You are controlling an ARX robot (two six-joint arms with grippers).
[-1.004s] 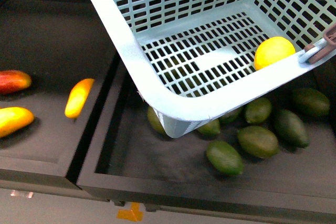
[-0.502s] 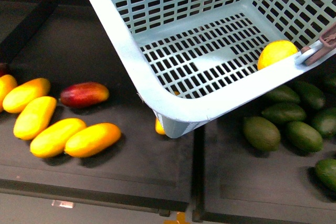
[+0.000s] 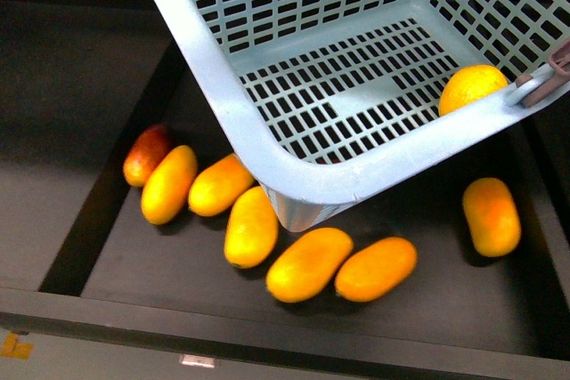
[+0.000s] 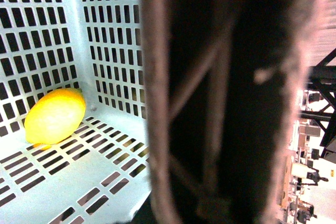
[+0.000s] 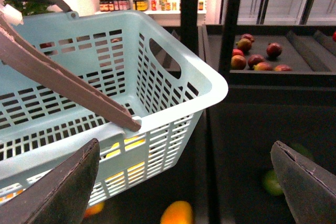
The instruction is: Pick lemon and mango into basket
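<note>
Place: a grocery shop.
Produce: loose yellow-orange mangoes on a black, walled display surface.
Background: shelved bottles; red fruit displayed.
Carrier: shopping basket.

The basket runs off the top and right edges of the front view, and its near rim covers the lower part of the lemon inside it. The basket's corner hides one end of a yellow mango beneath it. The red-blushed mango, farthest out from the basket, is partly hidden behind a yellow neighbour. In the left wrist view a broad dark blur, perhaps the basket's handle, blocks the basket's wall. Beside the basket, the fingers of the right gripper are cut off at the picture's edge.
</note>
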